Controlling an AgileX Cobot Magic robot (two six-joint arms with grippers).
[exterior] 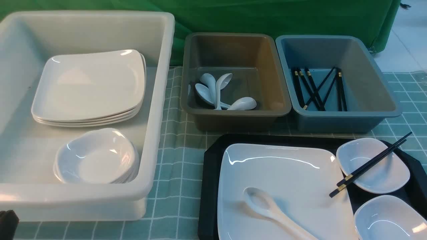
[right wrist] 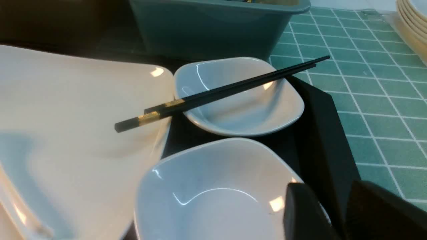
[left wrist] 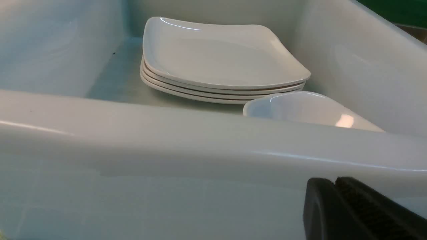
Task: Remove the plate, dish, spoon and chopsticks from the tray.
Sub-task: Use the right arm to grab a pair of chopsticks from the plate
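A teal checked cloth (exterior: 176, 186) covers the surface, with a green drape (exterior: 267, 16) behind and pale floor (exterior: 410, 40) at far right; the black tray (exterior: 210, 166), front right, carries the plate (exterior: 283, 173) with the spoon (exterior: 270, 208) on it; the chopsticks (exterior: 370, 166) lie across the far dish (exterior: 387, 181); left jaws closed, empty, before the white tub (exterior: 156, 100); right jaws partly apart beside the near dish (right wrist: 217, 193), nothing seen held

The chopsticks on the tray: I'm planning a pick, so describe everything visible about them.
The chopsticks are two thin black sticks, each with a gold band near its thick end. They lie side by side, slightly staggered, bridging the far small dish. Their thick ends reach over the plate edge, and their tips poke past the tray rim.
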